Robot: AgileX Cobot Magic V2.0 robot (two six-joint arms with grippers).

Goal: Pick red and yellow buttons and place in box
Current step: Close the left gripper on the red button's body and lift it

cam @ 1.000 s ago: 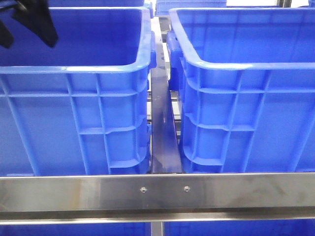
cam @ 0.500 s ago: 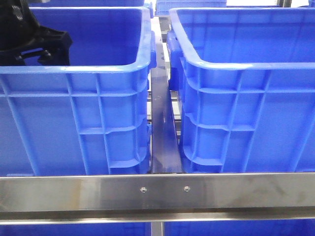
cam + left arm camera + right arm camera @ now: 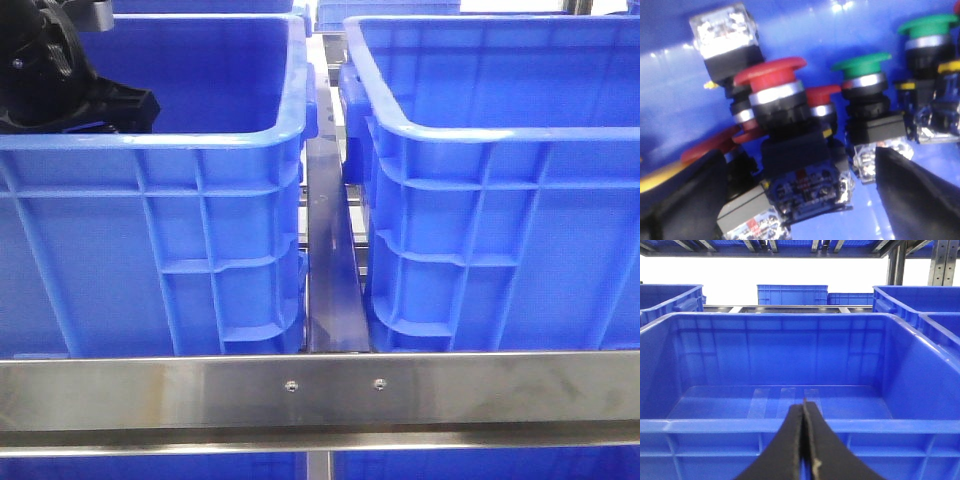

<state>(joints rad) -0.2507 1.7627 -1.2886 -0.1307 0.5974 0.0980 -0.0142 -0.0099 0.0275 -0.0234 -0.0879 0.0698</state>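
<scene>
The left gripper (image 3: pixel 800 200), fingers spread, straddles a red mushroom-head push button (image 3: pixel 777 102) inside the left blue plastic crate (image 3: pixel 150 200). The right gripper (image 3: pixel 803 450), fingers pressed together, faces the right blue plastic crate (image 3: pixel 790 430).

Two large bins in front, six push-button switches close up

The front view shows two big blue ribbed plastic crates, one on the left (image 3: pixel 150 240) and one on the right (image 3: pixel 500 200), with one black robot arm (image 3: pixel 50 70) reaching into the left crate. The left wrist view counts three red mushroom-head push buttons, the nearest (image 3: pixel 772 75), one behind it (image 3: pixel 820 97) and one low at the side (image 3: pixel 710 145); two green mushroom-head push buttons (image 3: pixel 862 65) (image 3: pixel 930 25); and one clear square-capped switch (image 3: pixel 725 27); a yellow piece at the edge is too cropped to count
</scene>
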